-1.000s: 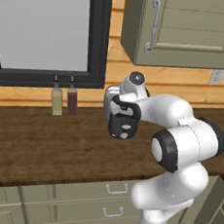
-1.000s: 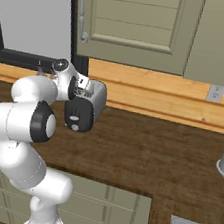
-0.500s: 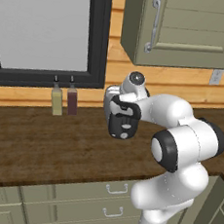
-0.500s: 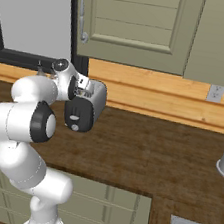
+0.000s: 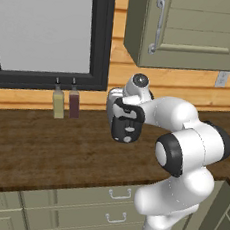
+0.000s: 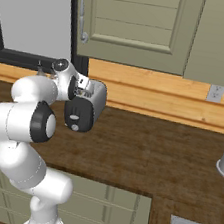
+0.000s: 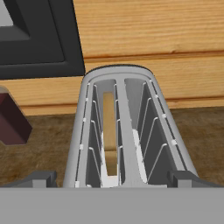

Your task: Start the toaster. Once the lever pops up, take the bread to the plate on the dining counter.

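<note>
Your pincer was spread wide, grasping nothing, right above the toaster, whose slots ran straight away, bread down the left one.

Two bottles under a dark-framed window, green wall cabinet, wall outlet

Bread in toaster's left slot

- Legible text, labels, brands, numbers, signs: none found.
- Toaster: no marking readable.
- Two bottles by the wall: no readable labels.
</note>
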{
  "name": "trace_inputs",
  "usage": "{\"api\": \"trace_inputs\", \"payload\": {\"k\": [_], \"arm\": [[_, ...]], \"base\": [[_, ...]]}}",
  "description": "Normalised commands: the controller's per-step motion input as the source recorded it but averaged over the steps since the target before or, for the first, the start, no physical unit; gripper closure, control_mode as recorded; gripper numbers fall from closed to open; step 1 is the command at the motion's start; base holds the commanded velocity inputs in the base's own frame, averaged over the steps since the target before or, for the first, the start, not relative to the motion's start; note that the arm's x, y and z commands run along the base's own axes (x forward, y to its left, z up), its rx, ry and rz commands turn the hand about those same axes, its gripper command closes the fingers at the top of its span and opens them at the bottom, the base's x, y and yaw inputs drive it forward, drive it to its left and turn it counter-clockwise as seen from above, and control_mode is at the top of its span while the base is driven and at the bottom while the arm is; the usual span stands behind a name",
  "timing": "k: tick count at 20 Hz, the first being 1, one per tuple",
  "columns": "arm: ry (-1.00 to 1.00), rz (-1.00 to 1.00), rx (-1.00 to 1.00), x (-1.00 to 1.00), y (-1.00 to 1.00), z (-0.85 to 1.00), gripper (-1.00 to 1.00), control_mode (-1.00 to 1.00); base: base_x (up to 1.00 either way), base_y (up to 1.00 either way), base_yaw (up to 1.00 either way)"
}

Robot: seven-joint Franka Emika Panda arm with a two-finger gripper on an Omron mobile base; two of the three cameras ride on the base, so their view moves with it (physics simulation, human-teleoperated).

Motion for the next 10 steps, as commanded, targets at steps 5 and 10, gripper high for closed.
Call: {"api": "trace_inputs", "payload": {"k": [5,10], "arm": [[0.00,0.00,0.00,0.00,0.00,0.00,-1.00,-1.00],[0.00,0.00,0.00,0.00,0.00,0.00,-1.00,-1.00]], "base": [[0.00,0.00,0.00],[0.00,0.00,0.00]]}}
